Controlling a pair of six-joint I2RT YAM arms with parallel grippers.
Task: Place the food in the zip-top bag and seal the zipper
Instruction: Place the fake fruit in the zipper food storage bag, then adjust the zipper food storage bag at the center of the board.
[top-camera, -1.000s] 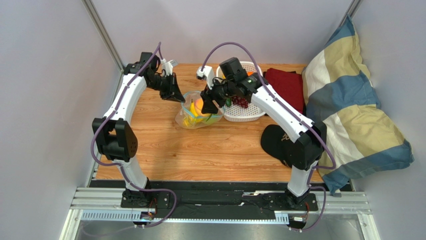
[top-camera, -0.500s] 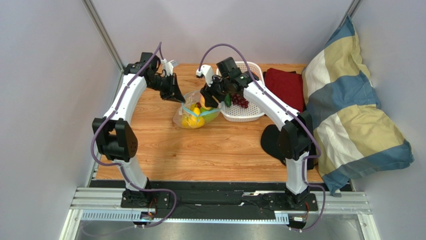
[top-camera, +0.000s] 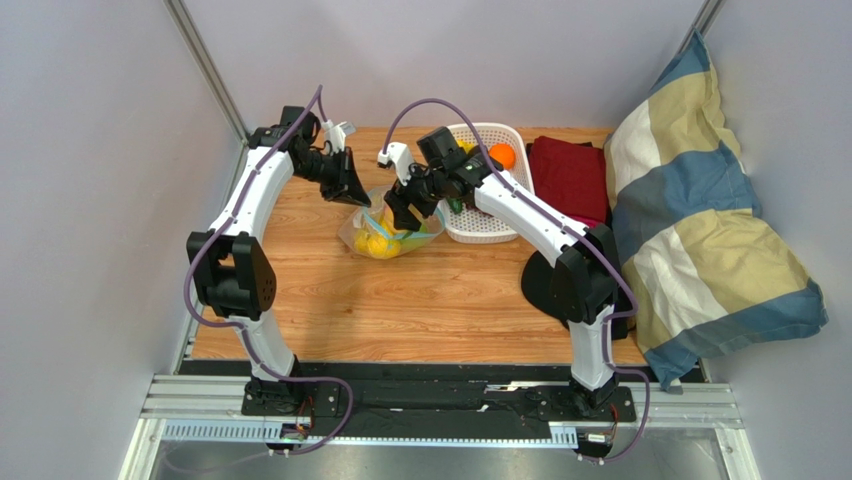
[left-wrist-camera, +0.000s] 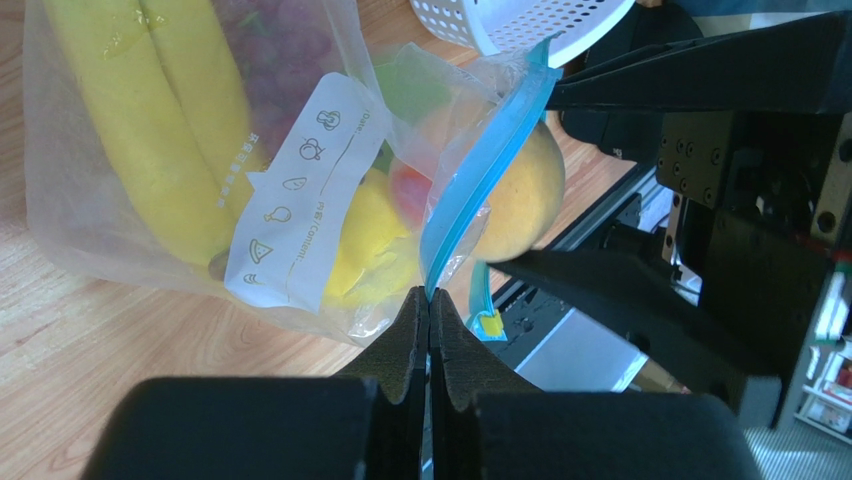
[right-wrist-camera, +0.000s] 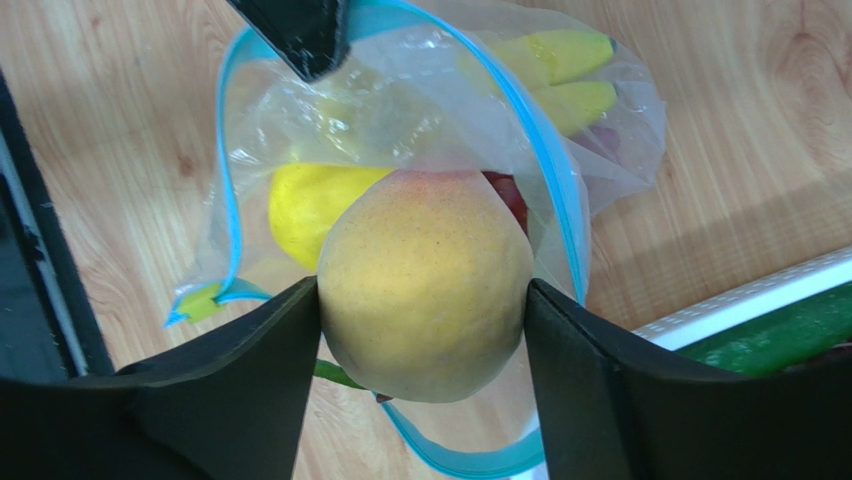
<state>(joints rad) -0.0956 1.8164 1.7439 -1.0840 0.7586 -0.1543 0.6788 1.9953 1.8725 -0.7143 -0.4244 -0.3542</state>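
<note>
The clear zip-top bag (top-camera: 385, 232) lies on the wooden table left of the white basket, with its teal-blue zipper (right-wrist-camera: 552, 170) held open. Inside it I see a yellow banana bunch (left-wrist-camera: 150, 130), a yellow round fruit (right-wrist-camera: 305, 200) and dark grapes (left-wrist-camera: 275, 60). My left gripper (left-wrist-camera: 429, 300) is shut on the zipper edge of the bag and holds the mouth up. My right gripper (right-wrist-camera: 422, 300) is opening around a yellow-orange peach (right-wrist-camera: 425, 290) just above the open mouth. The peach also shows in the left wrist view (left-wrist-camera: 525, 195).
A white lattice basket (top-camera: 500, 225) stands right of the bag with an orange fruit (top-camera: 502, 156) and something green inside. A dark red cloth (top-camera: 572, 172), a black cap (top-camera: 545, 280) and a striped pillow (top-camera: 700, 220) lie to the right.
My right gripper has carried the peach leftward from the basket to above the bag's mouth. The bag has shifted slightly left. The left gripper has kept its hold.
</note>
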